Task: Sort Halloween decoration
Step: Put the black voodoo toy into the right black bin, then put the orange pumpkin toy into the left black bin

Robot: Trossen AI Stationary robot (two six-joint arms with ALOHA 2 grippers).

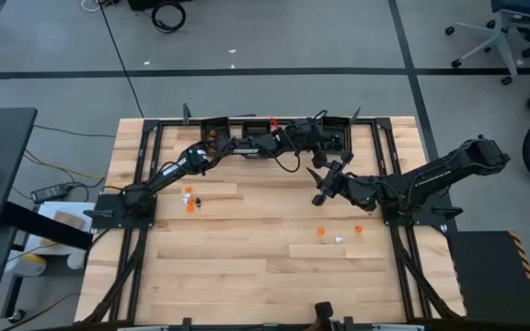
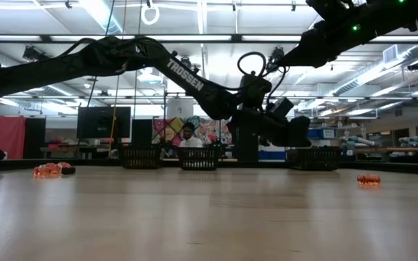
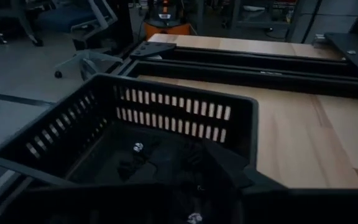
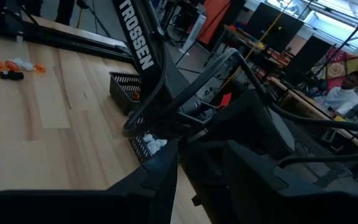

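The Halloween trinkets lie in two small groups on the table. One group of orange, white and black pieces [image 1: 190, 198] lies near the left arm's base; in the right wrist view it shows as trinkets [image 4: 14, 65]. A second group, orange and white [image 1: 339, 233], lies in front of the right arm. My left gripper [image 1: 327, 142] hangs above a slotted black bin [image 3: 166, 112] with dark trinkets [image 3: 138, 147] on its floor; its fingers are nearly closed. My right gripper [image 1: 320, 184] is open in the air, short of the row of bins, and nothing shows between its fingers [image 4: 166, 168].
Three black bins [image 2: 198, 156] stand in a row at the table's far edge. One holds white pieces [image 4: 153, 144] and another orange ones [image 4: 131, 94]. The left arm [image 4: 138, 56] crosses ahead of my right gripper. A person [image 2: 188, 135] sits beyond the table.
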